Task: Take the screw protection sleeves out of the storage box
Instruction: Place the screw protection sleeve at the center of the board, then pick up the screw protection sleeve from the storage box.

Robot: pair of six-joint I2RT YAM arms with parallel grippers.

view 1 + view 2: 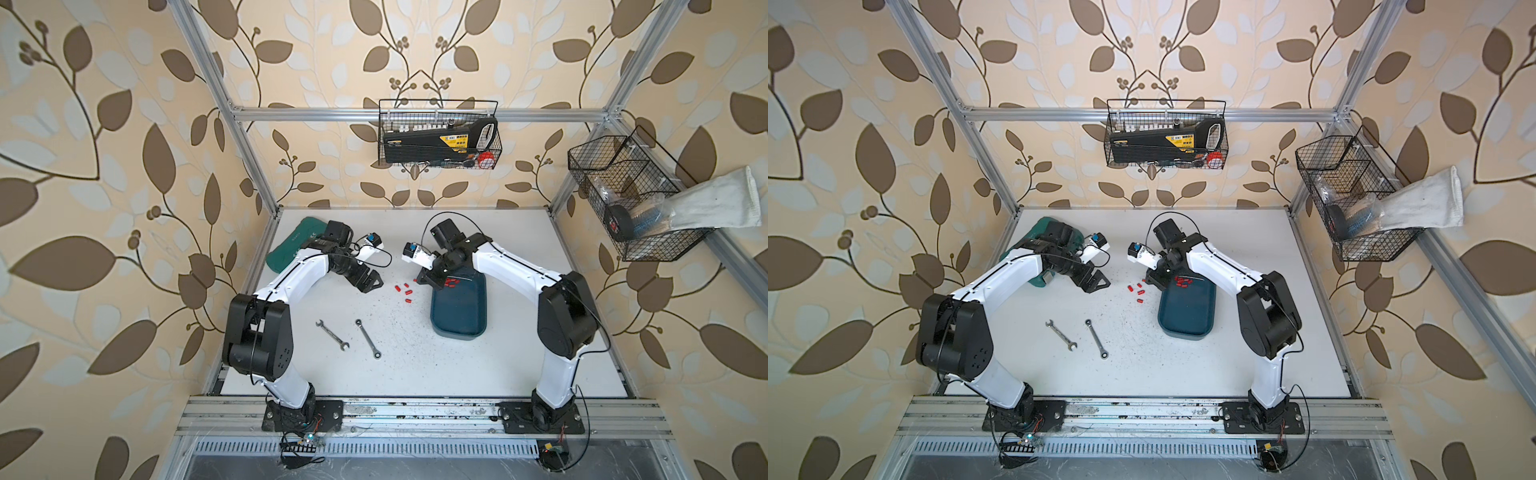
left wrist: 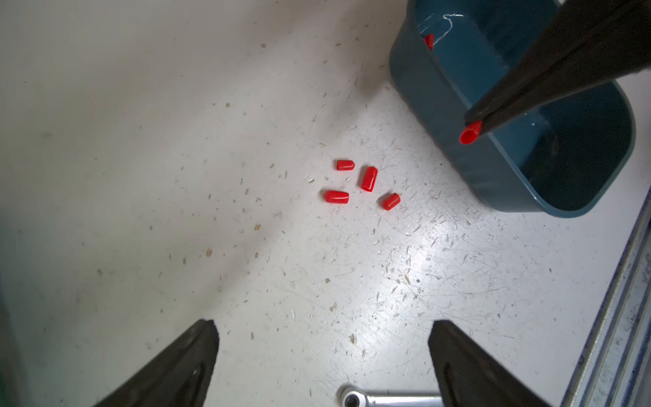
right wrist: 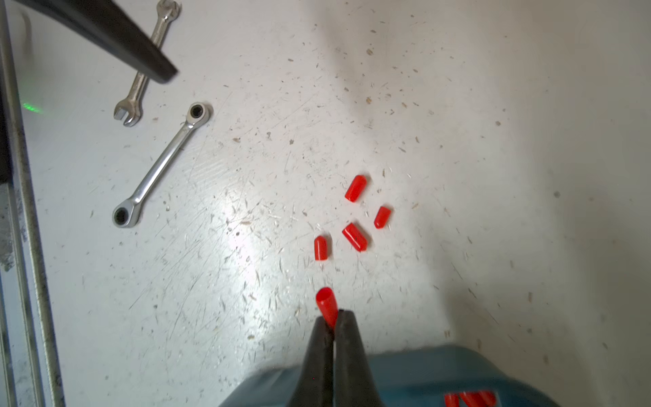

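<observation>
Right hand (image 3: 333, 319) pinches one sleeve (image 3: 326, 303) by its end at the box (image 1: 457, 316) rim, four sleeves (image 2: 369, 178) lie on the surface (image 2: 176, 176), more inside; left hand (image 2: 322, 338) gapes empty; likely light, slick, best gripped mid-body.

The scuffed white tabletop (image 1: 415, 374) bears four bright red plastic sleeves (image 2: 369, 178) (lying close together), a dark teal plastic tray (image 1: 461, 316), two silver metal wrenches (image 1: 332, 335) and a green tool case (image 1: 291, 245).

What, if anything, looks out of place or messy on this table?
Small brown flecks and scratches litter the white table around the loose red sleeves. A white cloth hangs out over the side wire basket. Nothing looks damaged.
</observation>
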